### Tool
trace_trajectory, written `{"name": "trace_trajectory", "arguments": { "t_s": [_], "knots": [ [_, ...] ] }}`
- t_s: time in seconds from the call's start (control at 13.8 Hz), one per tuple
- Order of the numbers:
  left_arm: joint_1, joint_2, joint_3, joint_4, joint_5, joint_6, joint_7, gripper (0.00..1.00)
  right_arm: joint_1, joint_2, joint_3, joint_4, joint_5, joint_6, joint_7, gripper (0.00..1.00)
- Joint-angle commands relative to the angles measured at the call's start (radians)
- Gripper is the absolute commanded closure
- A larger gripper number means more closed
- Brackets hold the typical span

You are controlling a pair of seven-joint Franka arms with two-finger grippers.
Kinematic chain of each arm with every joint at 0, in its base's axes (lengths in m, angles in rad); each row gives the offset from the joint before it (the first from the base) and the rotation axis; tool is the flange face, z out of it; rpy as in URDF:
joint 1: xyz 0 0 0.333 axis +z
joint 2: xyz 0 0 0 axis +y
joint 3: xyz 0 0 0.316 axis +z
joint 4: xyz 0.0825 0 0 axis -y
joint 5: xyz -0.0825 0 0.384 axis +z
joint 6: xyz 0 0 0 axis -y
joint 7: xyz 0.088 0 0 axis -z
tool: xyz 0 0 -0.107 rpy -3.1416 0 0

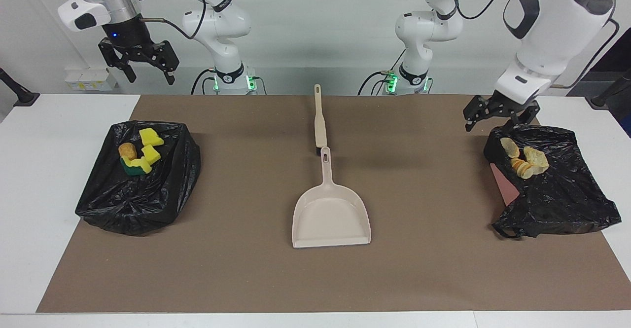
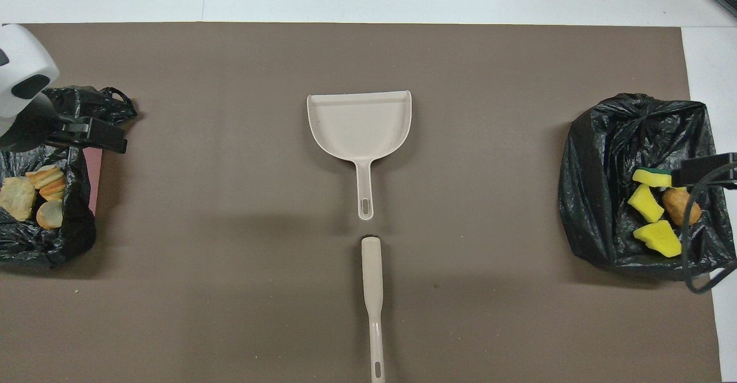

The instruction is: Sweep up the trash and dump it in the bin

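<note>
We are hovering our left gripper (image 1: 499,117), open and empty, over its bag (image 1: 557,190) of pale chunks (image 1: 523,159); our right gripper (image 1: 140,64) is waiting open above the sponge scraps (image 1: 143,151) (already bagged). Dustpan (image 1: 331,214) and brush (image 1: 319,121) are lying mid-table.
</note>
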Motion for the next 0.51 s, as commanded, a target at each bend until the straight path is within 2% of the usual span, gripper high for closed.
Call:
{"name": "trace_trajectory", "arguments": {
  "t_s": [0.0,0.07,0.43],
  "knots": [
    [0.009,-0.050,0.010,-0.024,0.012,-0.050,0.048,0.00,-0.011,0.001,0.005,-0.005,0.000,0.018,-0.031,0.00],
    [0.009,-0.056,0.019,-0.024,0.021,-0.064,0.085,0.00,-0.024,0.029,0.007,0.023,0.007,0.008,-0.033,0.00],
    [0.015,-0.061,0.044,-0.008,0.021,-0.087,0.098,0.00,-0.040,0.023,0.011,0.021,0.035,0.011,-0.033,0.00]
  ]
}}
